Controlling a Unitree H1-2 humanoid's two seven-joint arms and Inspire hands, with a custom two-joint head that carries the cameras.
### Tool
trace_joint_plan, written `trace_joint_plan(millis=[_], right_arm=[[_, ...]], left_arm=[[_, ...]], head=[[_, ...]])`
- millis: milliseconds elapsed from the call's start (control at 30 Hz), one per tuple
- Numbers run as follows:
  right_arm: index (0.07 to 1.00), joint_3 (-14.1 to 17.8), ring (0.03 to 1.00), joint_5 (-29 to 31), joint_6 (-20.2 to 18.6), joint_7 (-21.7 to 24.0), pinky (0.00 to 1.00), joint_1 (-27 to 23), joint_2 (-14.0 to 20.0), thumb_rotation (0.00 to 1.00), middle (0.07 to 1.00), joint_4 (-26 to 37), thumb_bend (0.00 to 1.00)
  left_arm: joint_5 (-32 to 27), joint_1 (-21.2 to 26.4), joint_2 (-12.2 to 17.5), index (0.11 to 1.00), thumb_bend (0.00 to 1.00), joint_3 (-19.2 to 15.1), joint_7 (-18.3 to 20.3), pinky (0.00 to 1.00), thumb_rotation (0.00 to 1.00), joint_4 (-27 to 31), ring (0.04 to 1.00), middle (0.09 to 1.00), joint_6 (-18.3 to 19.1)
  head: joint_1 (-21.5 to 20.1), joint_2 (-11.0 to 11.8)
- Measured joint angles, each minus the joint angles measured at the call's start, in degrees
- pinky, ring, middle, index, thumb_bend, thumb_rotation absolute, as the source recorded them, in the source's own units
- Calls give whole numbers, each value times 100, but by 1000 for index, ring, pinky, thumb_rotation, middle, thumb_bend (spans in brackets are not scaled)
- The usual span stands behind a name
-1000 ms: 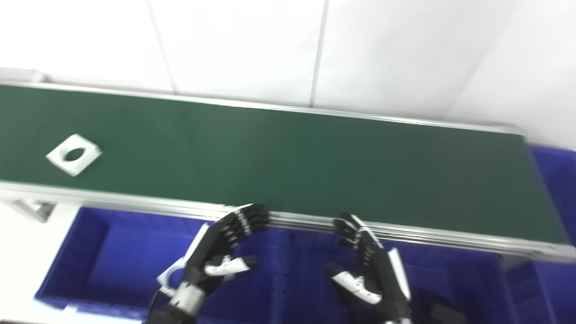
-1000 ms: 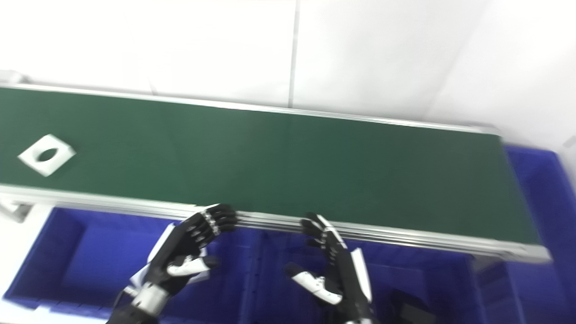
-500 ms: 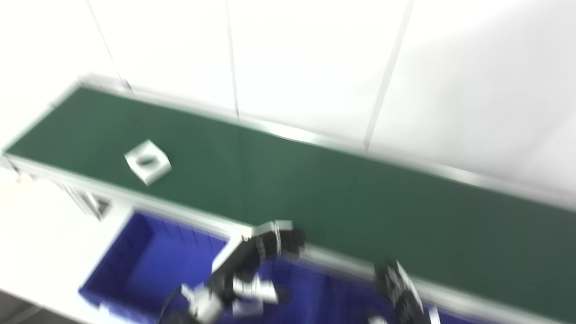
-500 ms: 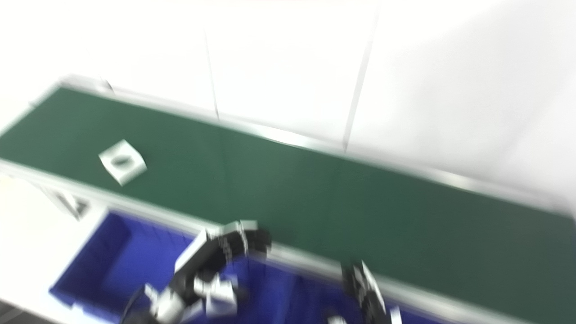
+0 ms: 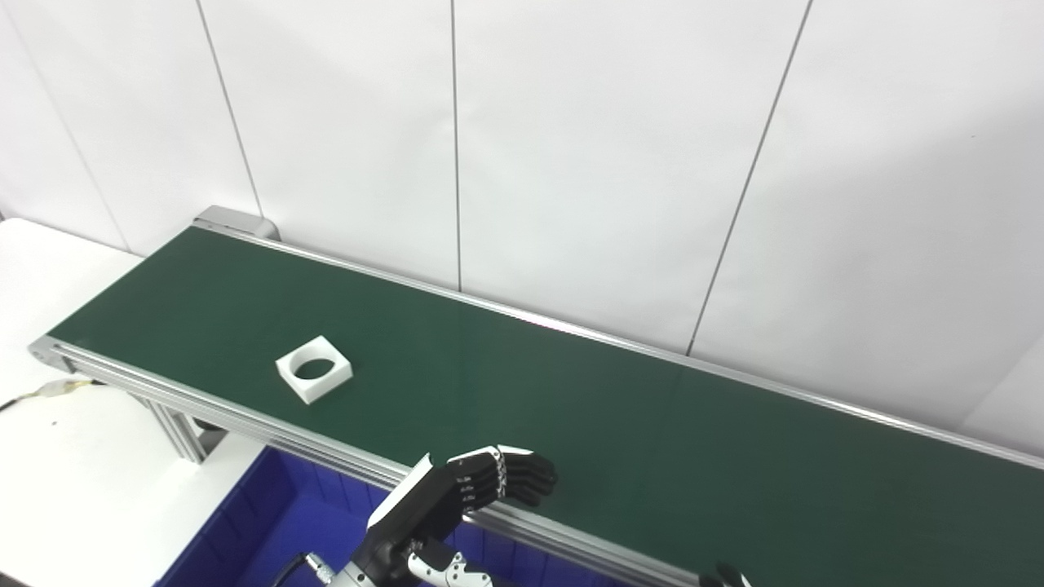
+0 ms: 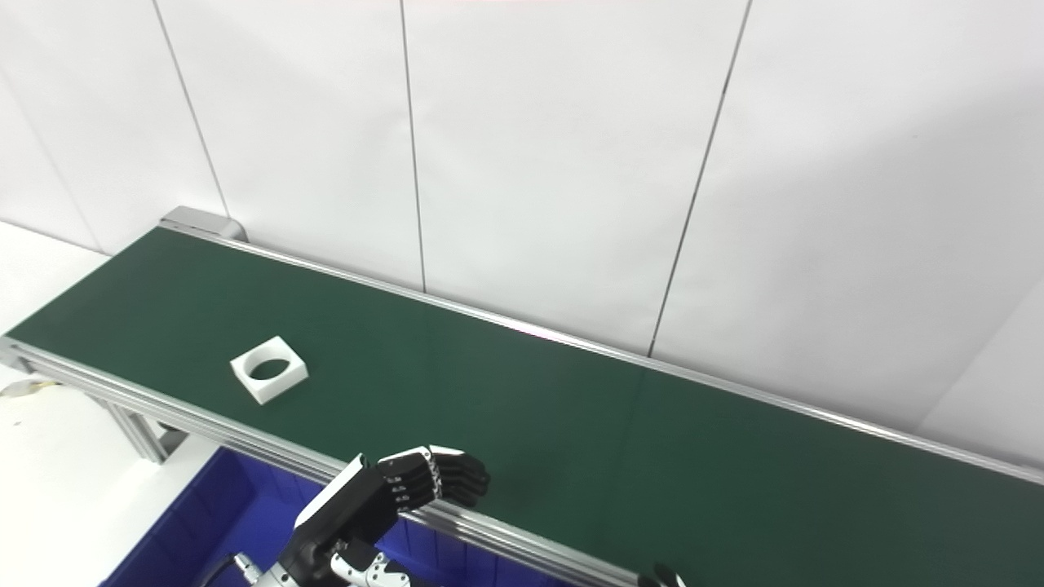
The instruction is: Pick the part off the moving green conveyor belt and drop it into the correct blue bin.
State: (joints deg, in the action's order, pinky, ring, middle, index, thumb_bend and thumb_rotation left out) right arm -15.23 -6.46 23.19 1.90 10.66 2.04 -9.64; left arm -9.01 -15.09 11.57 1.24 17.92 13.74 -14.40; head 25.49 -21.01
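Beneath white wall panels (image 5: pixel 571 147), the green conveyor belt (image 5: pixel 620 424) carries a white square part (image 5: pixel 314 368) at centre left, unpicked, while the empty left hand (image 5: pixel 457 497), fingers curled apart over the near rail above a blue bin (image 5: pixel 269 522), apparently must intercept it; right hand's fingers can't be judged

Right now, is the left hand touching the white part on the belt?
No. The left hand hovers at the near rail of the green conveyor belt, well apart from the white part, which lies alone farther left.

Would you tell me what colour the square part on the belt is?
White; the part shows best in the left eye view.
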Motion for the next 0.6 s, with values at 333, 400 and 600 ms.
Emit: trace_joint_plan(millis=[333,400,600], right_arm=[[941,-6,847,26,5,-13,795,-60,-1,457,873,-82,439],[944,-6,846,47,6,-13,798,-74,0,458,874,-110,425],[946,-19,844,65,7,-12,796,-91,6,489,874,-134,419]], left_arm=[[892,338,410,725,860,-459,-233,677,227,383,724,741,164],[1157,419,449,730,837,-554,-322,673,215,549,728,745,310],[1914,640,725,769,817,-848,-417,725,117,848,762,779,788]], head=[[176,44],[185,35],[237,-35]])
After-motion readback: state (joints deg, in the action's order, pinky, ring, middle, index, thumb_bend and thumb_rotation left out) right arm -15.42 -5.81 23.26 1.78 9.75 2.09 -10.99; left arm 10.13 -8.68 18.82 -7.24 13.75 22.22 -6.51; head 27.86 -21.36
